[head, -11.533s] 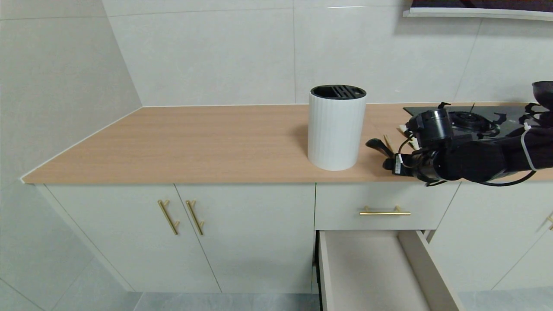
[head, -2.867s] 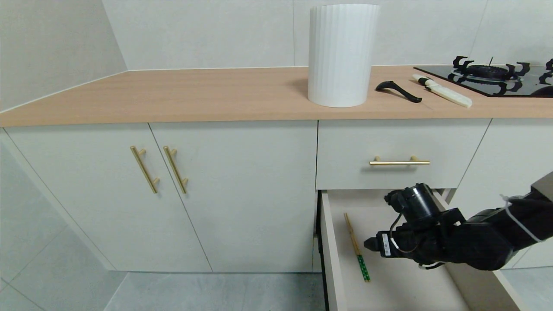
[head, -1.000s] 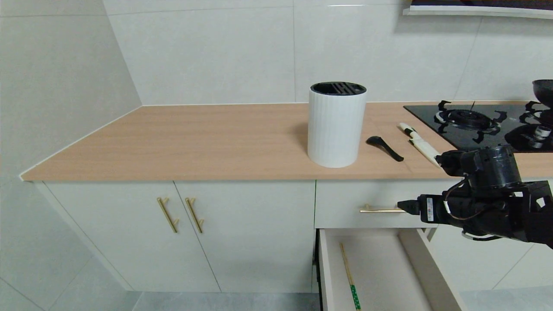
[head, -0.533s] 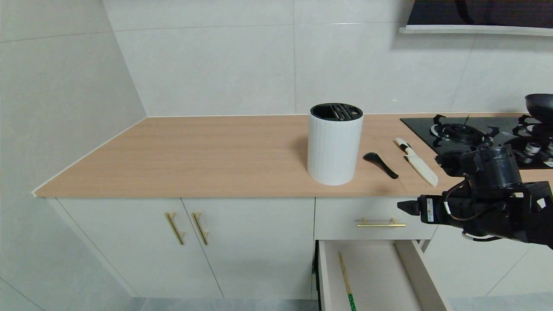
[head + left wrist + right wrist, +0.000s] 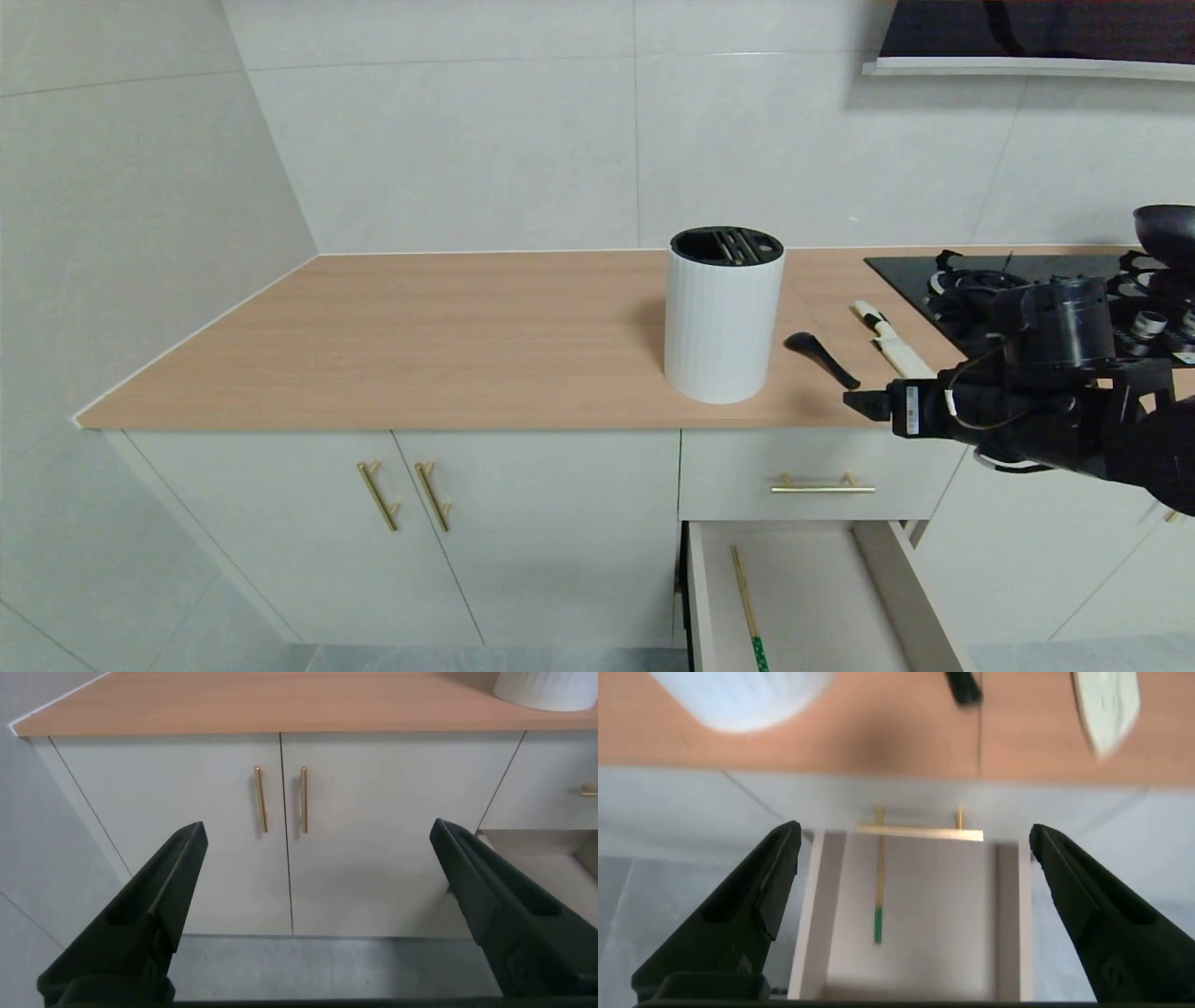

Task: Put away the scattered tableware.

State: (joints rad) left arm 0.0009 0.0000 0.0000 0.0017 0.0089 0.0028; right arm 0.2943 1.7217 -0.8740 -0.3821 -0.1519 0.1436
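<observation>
Right gripper (image 5: 857, 402) hovers at the front edge of the counter (image 5: 420, 345), its fingers spread wide with nothing between them. Its tip points toward a black spoon (image 5: 822, 357), which lies flat on the counter just beside a tall white holder (image 5: 724, 322). A pale knife (image 5: 892, 343) lies near the spoon, between it and the hob (image 5: 966, 280); its near end is hidden behind the gripper's body. Below the counter a drawer (image 5: 898, 588) stands open, with chopsticks (image 5: 745, 602) lying inside along its left side. Left gripper (image 5: 318, 845) hangs low, facing the cabinet doors (image 5: 383, 812), also wide open and empty.

Spoon and knife look like the pieces left to put away. Several things could go wrong from here. The spoon is thin and lies low, so fingers closing too high would slide over it or nudge it away. It sits close to the holder — a wide-open finger coming in on that side could bump or tip the holder. Both pieces lie near the counter's edge, so a push toward the robot could send either one over, into the drawer or onto the floor.
</observation>
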